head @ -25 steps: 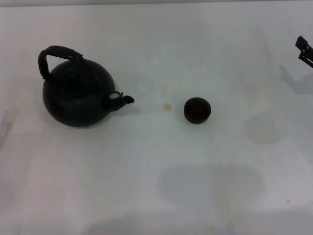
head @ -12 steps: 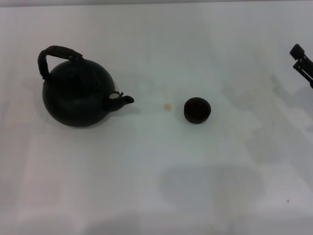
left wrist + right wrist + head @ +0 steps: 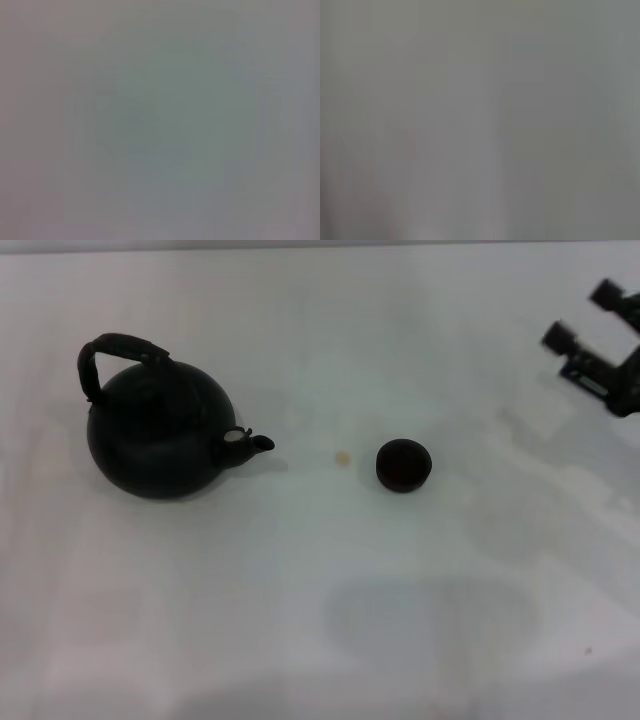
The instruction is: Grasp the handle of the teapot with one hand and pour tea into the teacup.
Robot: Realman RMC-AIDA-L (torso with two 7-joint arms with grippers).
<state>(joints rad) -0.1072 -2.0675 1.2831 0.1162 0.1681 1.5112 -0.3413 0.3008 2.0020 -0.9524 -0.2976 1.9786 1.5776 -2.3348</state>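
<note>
The round matte black teapot [image 3: 160, 435] stands on the white table at the left, its short spout [image 3: 258, 443] pointing right toward the teacup. Its dark arched handle [image 3: 118, 348] rises over the top, leaning to the far left. The small dark teacup [image 3: 404, 464] sits near the middle, well apart from the pot. My right gripper [image 3: 582, 314] enters at the far right edge, open, with both black fingertips showing and nothing between them, far from the cup and pot. My left gripper is out of view. Both wrist views show only blank grey.
A small tan spot [image 3: 343, 457] marks the white table [image 3: 320, 620] between spout and cup. A soft shadow lies on the table in front of the cup.
My right gripper has come further into view from the right edge, moving left; both of its fingertips now show. Teapot and teacup have not moved.
</note>
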